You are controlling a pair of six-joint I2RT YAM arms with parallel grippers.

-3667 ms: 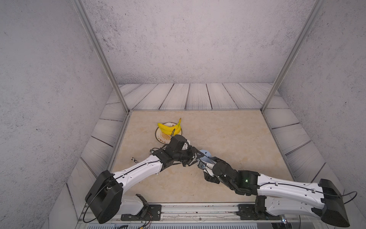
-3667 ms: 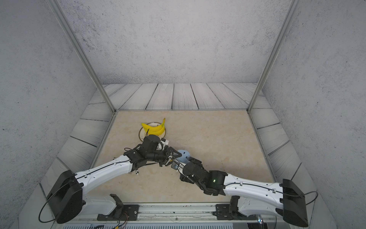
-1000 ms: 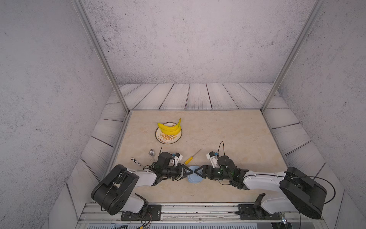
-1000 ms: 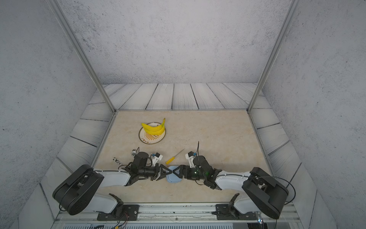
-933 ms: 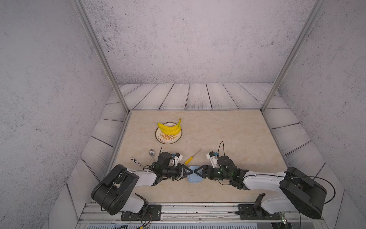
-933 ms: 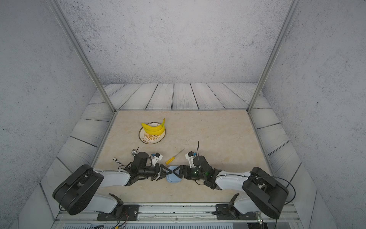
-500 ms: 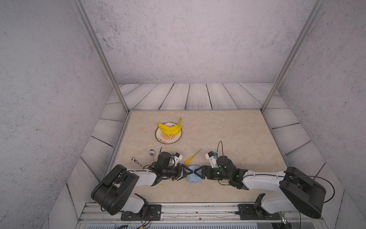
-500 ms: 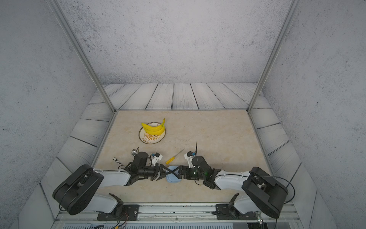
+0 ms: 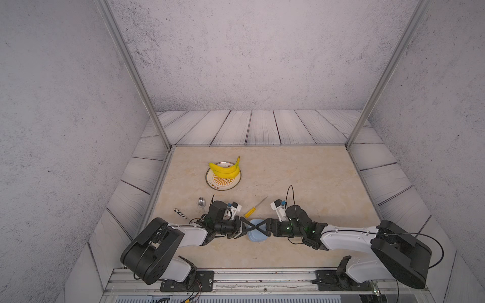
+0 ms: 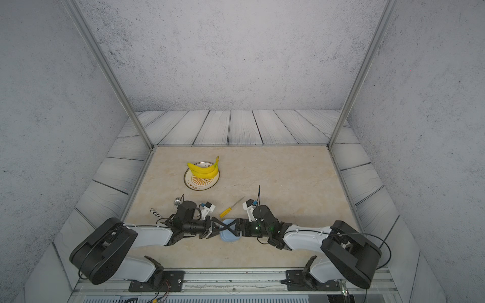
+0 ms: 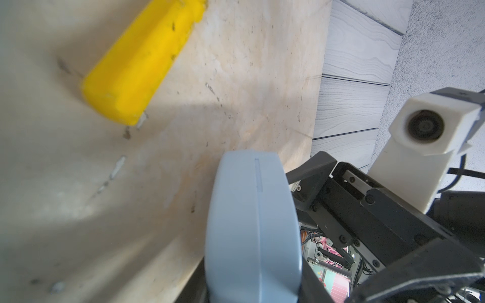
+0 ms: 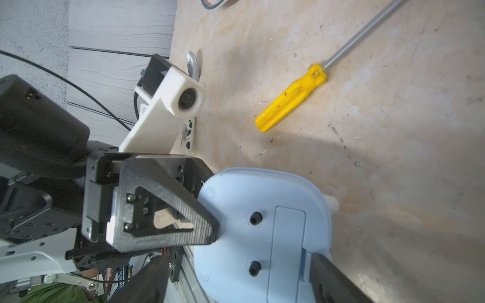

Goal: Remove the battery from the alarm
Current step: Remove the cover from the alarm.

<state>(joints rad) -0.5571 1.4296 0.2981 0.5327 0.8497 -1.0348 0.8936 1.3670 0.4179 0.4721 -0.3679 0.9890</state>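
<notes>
At the front middle of the beige stone-look counter (image 9: 301,170), the small light-blue rounded-square plastic alarm (image 9: 256,237) is held between the two arms. The left end effector (image 9: 250,228) is clamped across its edge. The right end effector (image 12: 235,258) stands wide apart and grips nothing, with one fingertip (image 12: 319,262) at the notched end of the rectangular battery cover (image 12: 287,236) on the alarm's back. The cover's long axis runs roughly in line with that reach, so the right arm is nearer. The battery is hidden and is probably inside, as the cover is shut. Counted: one alarm, one yellow-handled steel screwdriver (image 9: 252,211), one round patterned plate (image 9: 223,187), one bunch of yellow bananas (image 9: 225,169), one metal spoon (image 9: 201,202).
</notes>
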